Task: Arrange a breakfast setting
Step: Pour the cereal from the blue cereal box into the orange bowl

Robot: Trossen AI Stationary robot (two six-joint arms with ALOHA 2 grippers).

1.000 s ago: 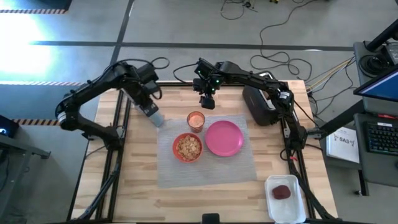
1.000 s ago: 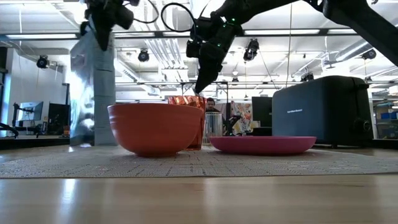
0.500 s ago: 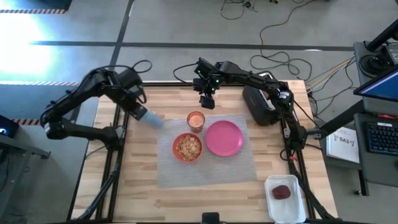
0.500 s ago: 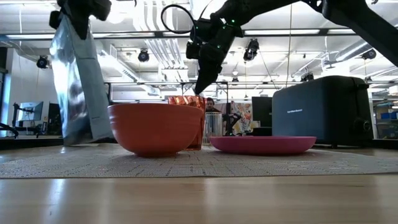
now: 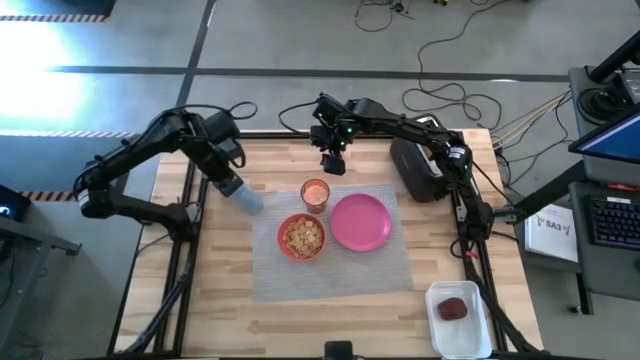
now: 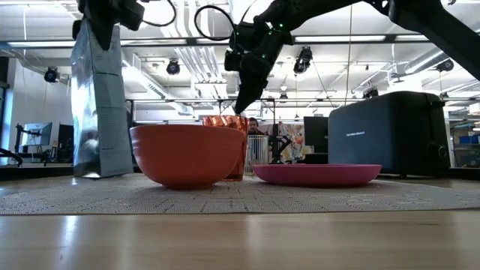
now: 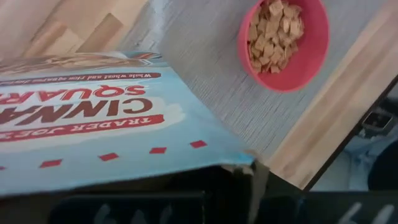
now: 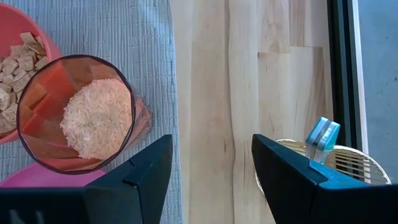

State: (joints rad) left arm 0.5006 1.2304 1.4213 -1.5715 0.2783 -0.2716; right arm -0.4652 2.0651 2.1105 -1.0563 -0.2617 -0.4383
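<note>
My left gripper [image 5: 226, 168] is shut on a light-blue cereal bag [image 5: 245, 195], which stands upright [image 6: 97, 97] left of the grey placemat [image 5: 330, 265]. On the mat are a red-orange bowl [image 5: 301, 237] of cereal squares, an orange cup [image 5: 315, 192] holding white grains, and a pink plate [image 5: 360, 222]. My right gripper [image 5: 333, 165] is open and empty just above the cup's far side [image 8: 96, 118]. A dark-red item [image 5: 453, 309] lies in a white tray. No spoon or toast shows. My left gripper holds the cereal bag by its top end [image 6: 94, 30], coming from above with the fingers pointing down. The bag hangs upright below them. Its lower end [image 6: 94, 171] is at table height; whether it touches the table I cannot tell. The fingers themselves are hidden in the left wrist view.
A black toaster [image 5: 420, 170] stands at the far right of the table. A woven basket [image 8: 311, 165] with a blue clip sits just inside the table's far edge. The white tray [image 5: 470, 335] is at the near right corner. Bare wood lies left of and in front of the mat.
My left gripper has moved the cereal bag a little toward the table's near edge. The bag swung tilted on the way and now hangs upright again.
</note>
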